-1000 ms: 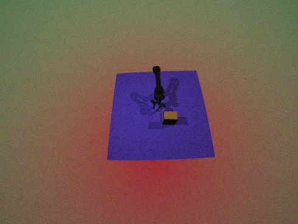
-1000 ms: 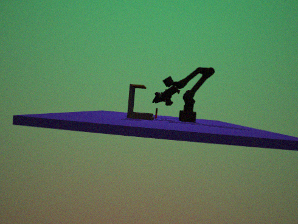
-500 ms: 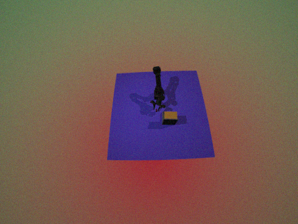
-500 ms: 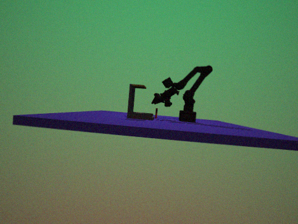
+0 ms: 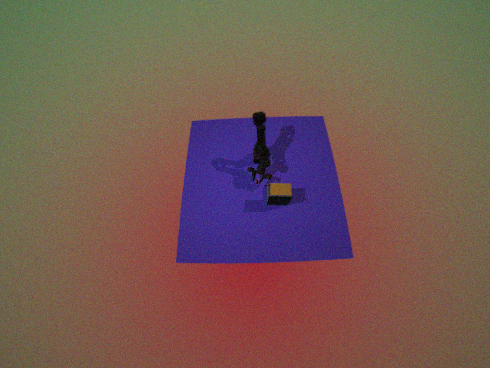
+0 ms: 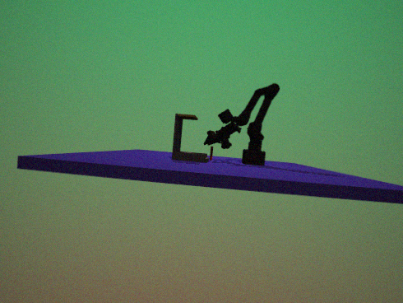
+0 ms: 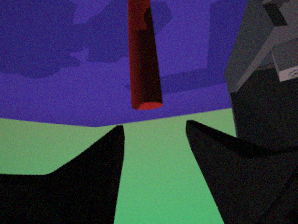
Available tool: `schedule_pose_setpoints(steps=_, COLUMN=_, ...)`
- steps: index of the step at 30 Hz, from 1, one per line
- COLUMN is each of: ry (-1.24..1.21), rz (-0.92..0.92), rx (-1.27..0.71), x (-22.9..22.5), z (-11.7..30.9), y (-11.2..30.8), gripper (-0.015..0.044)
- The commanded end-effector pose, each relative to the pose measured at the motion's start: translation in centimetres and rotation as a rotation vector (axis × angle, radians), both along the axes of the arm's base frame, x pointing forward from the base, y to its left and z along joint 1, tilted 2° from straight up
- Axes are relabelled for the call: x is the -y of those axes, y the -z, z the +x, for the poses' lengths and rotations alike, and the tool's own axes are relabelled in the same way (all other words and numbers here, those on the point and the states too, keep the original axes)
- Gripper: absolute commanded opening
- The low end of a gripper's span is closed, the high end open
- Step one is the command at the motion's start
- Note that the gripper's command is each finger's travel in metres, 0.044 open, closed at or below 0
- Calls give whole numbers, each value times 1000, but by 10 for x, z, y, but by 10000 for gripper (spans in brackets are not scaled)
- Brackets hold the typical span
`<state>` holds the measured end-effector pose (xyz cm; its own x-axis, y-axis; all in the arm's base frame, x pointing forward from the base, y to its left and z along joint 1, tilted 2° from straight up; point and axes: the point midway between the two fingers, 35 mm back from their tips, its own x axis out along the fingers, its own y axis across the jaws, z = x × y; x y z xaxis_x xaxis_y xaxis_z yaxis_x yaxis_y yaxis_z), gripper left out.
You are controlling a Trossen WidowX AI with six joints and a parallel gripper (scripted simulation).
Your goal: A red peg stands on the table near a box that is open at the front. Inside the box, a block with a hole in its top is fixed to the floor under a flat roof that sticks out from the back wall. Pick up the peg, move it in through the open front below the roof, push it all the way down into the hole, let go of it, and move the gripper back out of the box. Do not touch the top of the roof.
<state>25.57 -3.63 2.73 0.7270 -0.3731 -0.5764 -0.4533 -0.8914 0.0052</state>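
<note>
A red peg (image 5: 257,181) (image 6: 211,153) (image 7: 145,60) stands upright on the table. My gripper (image 5: 256,182) (image 6: 206,143) (image 7: 155,128) is partly open and empty, close to the peg's top and tilted down toward the box. In the wrist view, the peg's top end shows just short of the gap between the fingertips. The box (image 6: 178,133) (image 7: 240,62) opens toward the arm. Its roof (image 5: 280,189) (image 6: 188,117) juts out from the back wall. The block (image 7: 287,57) shows partly at the wrist view's right edge, with part of its hole.
The box's floor (image 6: 189,156) ends close beside the peg. The roof stands higher than the fingertips. The blue table (image 5: 225,235) (image 6: 123,166) carries the arm's base, with shadows of the arm and box on it.
</note>
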Motion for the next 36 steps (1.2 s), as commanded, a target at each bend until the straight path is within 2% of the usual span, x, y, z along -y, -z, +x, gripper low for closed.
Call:
schedule_pose_setpoints(steps=1, ry=-5, rz=-3, rx=-11, x=0, z=-2, y=8, gripper=220)
schedule_pose_setpoints(steps=24, ry=-5, rz=-3, rx=-13, x=2, z=-13, y=40, gripper=220)
schedule_pose_setpoints(steps=31, ry=0, rz=-1, rx=-8, x=2, z=-11, y=38, gripper=36)
schedule_pose_setpoints(steps=36, ry=0, rz=-1, rx=-8, x=2, z=-11, y=38, gripper=3)
